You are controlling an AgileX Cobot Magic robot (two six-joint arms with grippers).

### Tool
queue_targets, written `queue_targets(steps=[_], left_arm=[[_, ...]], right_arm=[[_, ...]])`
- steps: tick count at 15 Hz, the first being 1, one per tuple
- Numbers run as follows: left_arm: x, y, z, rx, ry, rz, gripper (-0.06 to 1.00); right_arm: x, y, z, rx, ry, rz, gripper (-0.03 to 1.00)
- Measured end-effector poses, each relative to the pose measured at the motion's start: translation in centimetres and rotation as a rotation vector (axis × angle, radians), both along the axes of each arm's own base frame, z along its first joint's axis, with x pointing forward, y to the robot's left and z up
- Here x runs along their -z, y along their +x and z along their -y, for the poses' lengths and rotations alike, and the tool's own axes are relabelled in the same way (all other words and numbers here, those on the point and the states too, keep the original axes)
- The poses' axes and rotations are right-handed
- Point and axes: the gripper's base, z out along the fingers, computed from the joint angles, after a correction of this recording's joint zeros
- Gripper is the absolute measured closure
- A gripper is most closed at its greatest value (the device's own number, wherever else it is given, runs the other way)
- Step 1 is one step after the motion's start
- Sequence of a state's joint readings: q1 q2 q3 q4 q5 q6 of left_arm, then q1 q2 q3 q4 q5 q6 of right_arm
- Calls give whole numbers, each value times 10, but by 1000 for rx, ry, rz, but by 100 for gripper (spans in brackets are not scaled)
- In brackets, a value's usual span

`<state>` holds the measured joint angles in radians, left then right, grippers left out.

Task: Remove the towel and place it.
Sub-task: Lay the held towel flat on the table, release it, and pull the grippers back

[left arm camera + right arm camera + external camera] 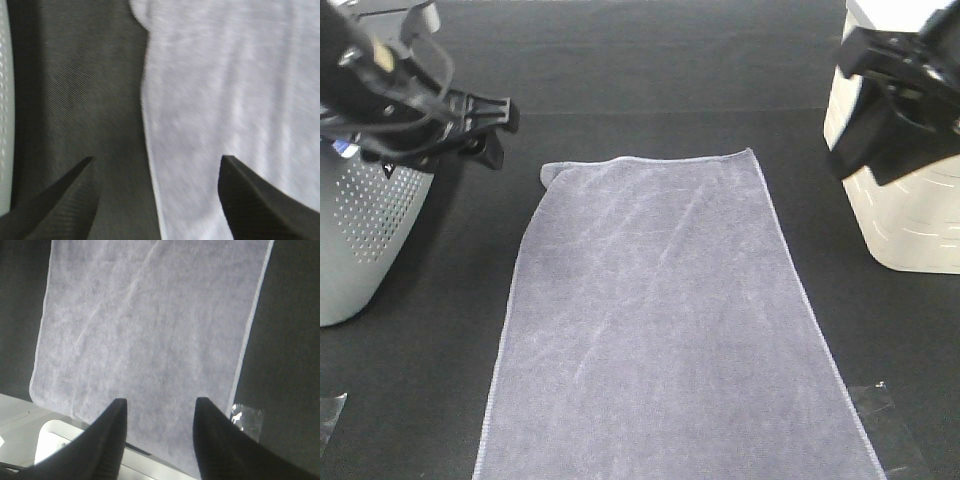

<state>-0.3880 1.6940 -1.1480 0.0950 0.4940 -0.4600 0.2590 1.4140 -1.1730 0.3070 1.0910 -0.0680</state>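
The grey-lavender towel (665, 320) lies spread flat on the black table, running from mid-table to the near edge. Its far left corner (552, 173) is slightly folded over. My left gripper (497, 135) is open and empty, hovering just left of that far left corner. In the left wrist view the gripper (157, 200) straddles the towel's left hem (150, 150). My right gripper (850, 110) is open and empty, raised by the white bin, right of the towel's far right corner. The right wrist view shows the gripper (160, 435) above the towel (145, 325).
A grey perforated basket (360, 230) stands at the left, also at the edge of the left wrist view (4, 100). A white bin (910, 210) stands at the right. Clear tape pieces (880, 400) lie on the black table (650, 70).
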Motion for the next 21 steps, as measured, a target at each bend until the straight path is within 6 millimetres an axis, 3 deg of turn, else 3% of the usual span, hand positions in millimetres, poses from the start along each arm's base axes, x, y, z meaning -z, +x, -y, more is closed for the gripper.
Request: queue_targets(steps=[2,5,10,14,21], left_arm=[[5,36,-2,-20,33,-31,31],[15,90,0,-44,63,-73,31],[51,160,20,-43,83,-148,31],[84,179,26,-47,112,-226,32],[119,188,32,-47,67,-217,36]], right_arm=[[9,14,-4,-2,-1,-28,55],[16,19,-6,-1,-5,-53,55],[15,21,-6,2,-2,-38,55],[15,21,-6,-17,-5,-31,55],[15,21,-6,-21,-6,-30,55]])
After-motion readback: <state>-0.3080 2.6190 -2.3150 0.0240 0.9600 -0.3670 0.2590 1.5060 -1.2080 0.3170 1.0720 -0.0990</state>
